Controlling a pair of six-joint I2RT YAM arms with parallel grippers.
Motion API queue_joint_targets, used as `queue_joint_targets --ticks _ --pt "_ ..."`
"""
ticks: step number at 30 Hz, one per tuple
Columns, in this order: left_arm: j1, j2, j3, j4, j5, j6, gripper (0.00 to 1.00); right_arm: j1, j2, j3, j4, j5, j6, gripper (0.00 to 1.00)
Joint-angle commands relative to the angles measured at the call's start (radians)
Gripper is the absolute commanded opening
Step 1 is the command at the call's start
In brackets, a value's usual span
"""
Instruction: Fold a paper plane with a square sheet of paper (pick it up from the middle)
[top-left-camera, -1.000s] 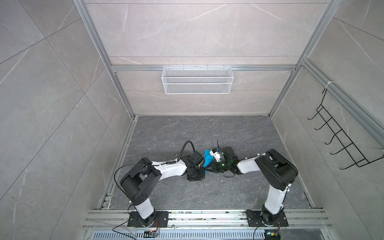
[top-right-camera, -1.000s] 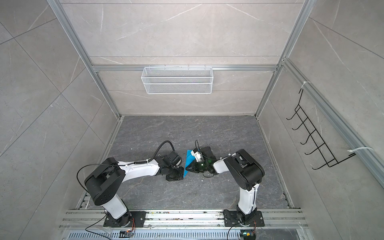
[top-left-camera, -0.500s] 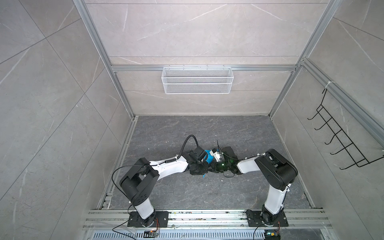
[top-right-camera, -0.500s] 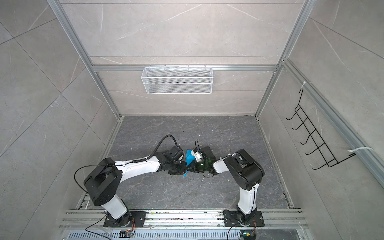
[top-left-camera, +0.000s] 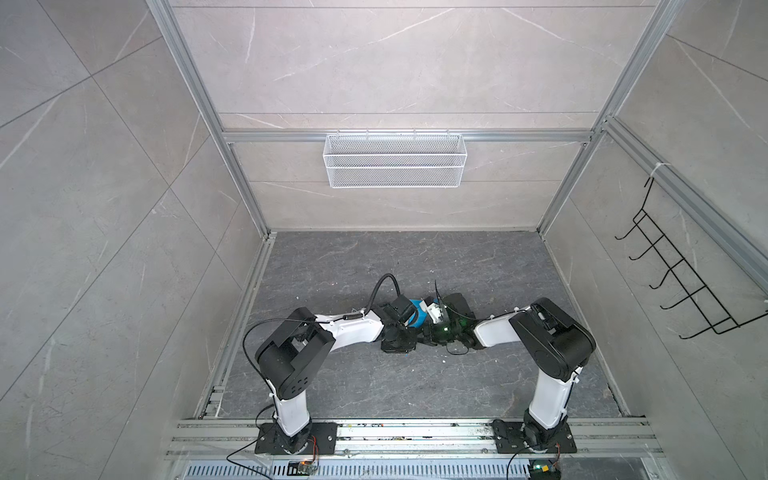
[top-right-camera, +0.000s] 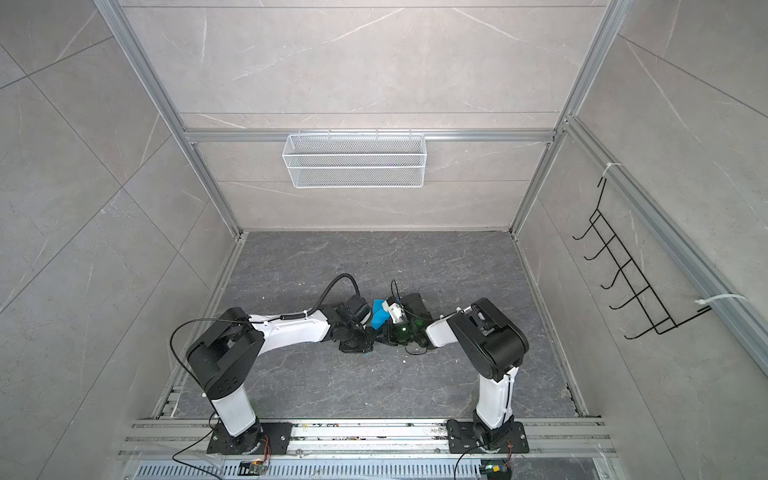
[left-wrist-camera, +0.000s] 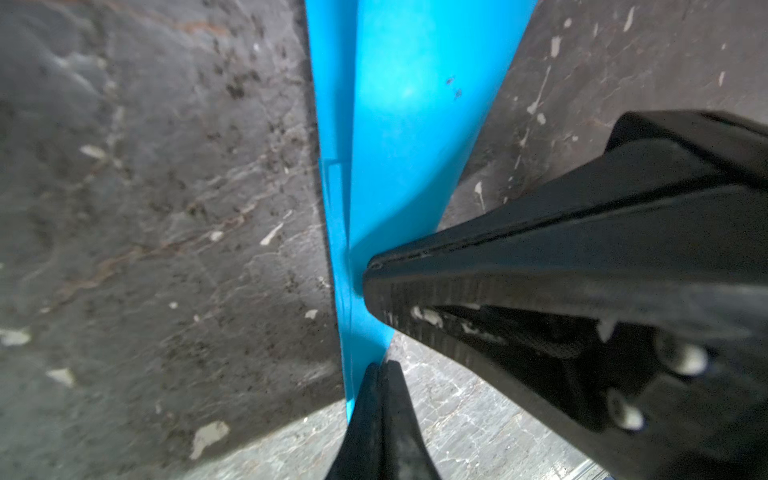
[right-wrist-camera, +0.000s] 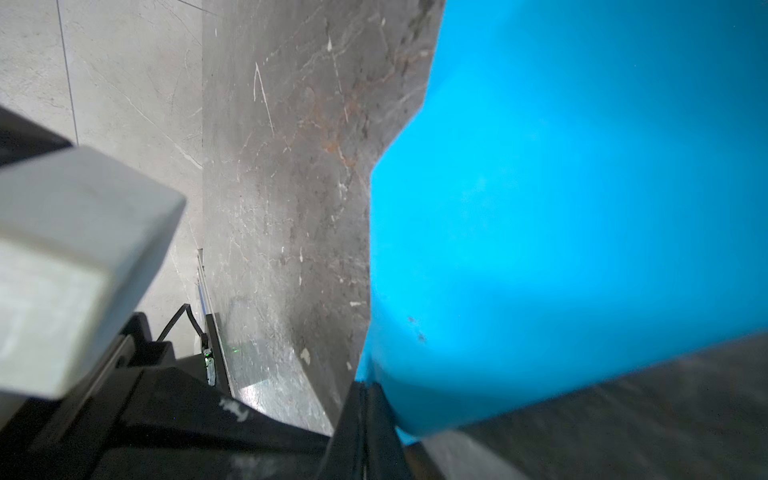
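Left gripper (left-wrist-camera: 380, 368) pinches paper plane (left-wrist-camera: 407, 124), outline cropped.

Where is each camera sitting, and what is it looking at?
Top views: up high, looking down at the grey floor; left arm and right arm show whole, meeting at the blue paper.
Left wrist: on the left arm, looking along the left claw at the blue paper; the right claw pinches it too.
Right wrist: on the right arm, looking along the right claw at the blue paper and grey floor.
Shared: all show the blue paper; both wrist views show the right claw.
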Motion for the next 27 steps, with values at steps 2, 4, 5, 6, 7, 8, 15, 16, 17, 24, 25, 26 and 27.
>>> queue_joint_targets --ticks 2,4,5,6,7,8,15,16,17,24,25,26,27 --pt "-0.003 -0.007 -0.038 -0.096 -0.008 0.015 0.00 0.002 0.038 -0.025 -0.060 0.101 0.013 0.08" --pt "-0.005 -0.025 -0.059 -0.113 -0.007 0.016 0.00 0.002 0.038 -0.025 -0.060 0.102 0.015 0.08" --pt "-0.005 -0.036 -0.067 -0.119 -0.004 0.019 0.00 0.003 0.038 -0.025 -0.060 0.102 0.015 0.08" --pt "-0.006 -0.046 -0.073 -0.122 0.009 0.026 0.00 0.002 0.038 -0.025 -0.060 0.104 0.019 0.08" --pt "-0.005 -0.054 -0.074 -0.125 0.020 0.031 0.00 0.002 0.039 -0.025 -0.059 0.105 0.020 0.08" --pt "-0.006 -0.063 -0.075 -0.128 0.030 0.038 0.00 0.002 0.037 -0.025 -0.056 0.104 0.024 0.08" --pt "0.014 -0.164 -0.057 -0.136 -0.033 0.060 0.00 0.024 0.018 -0.063 0.057 0.138 0.141 0.09" --pt "0.023 -0.179 -0.064 -0.125 -0.049 0.052 0.00 0.038 0.015 -0.064 0.071 0.154 0.166 0.09" --pt "0.032 -0.194 -0.075 -0.108 -0.063 0.040 0.00 0.054 0.011 -0.064 0.083 0.169 0.189 0.09" --pt "0.114 -0.340 -0.220 0.053 -0.136 -0.080 0.05 0.198 -0.027 -0.030 0.095 0.381 0.362 0.10" --pt "0.124 -0.363 -0.248 0.084 -0.142 -0.105 0.07 0.213 -0.028 -0.022 0.100 0.404 0.390 0.10" --pt "0.134 -0.382 -0.279 0.120 -0.139 -0.125 0.09 0.223 -0.028 -0.011 0.095 0.425 0.410 0.10" --pt "0.143 -0.395 -0.304 0.153 -0.129 -0.140 0.10 0.229 -0.024 -0.002 0.097 0.434 0.418 0.10"
